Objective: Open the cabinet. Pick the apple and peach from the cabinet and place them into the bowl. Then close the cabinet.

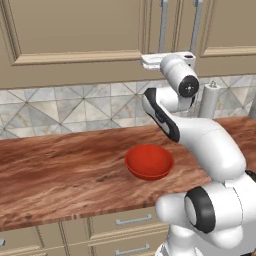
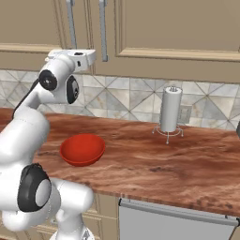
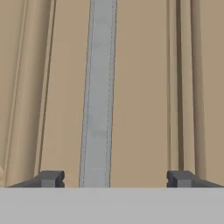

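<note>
Cabinet: the cabinet point(image 1: 75, 30) is seen above the counter point(image 1: 60, 170), its doors not yet opened; the apple and peach are judged to be inside, unseen.
Handle: a grey bar handle point(image 3: 98, 92) is framed between the two finger tips in the hand view; in the base views it appears to be the left one of the pair point(image 2: 71, 23), though the angle leaves this uncertain.
Gripper: the gripper point(image 3: 116, 178) is held up at the door with fingers point(image 3: 50, 178) spread wide, one to each side of the bar, nothing pinched.
Bowl: the red bowl point(image 1: 149, 161) is set on the counter below the arm, with nothing seen in it.
Nearby: a paper towel holder point(image 2: 169, 112) stands well apart to the right.
Risk, off-centre: the bar lies nearer the left finger tip, so an uneven closing could push the hand sideways or let the bar slip.
Risk, depth: if the fingers are closed too shallow, the handle may be lost once pulled.
Risk, swing: the door could be jammed if it is pulled straight rather than along its arc.
</note>
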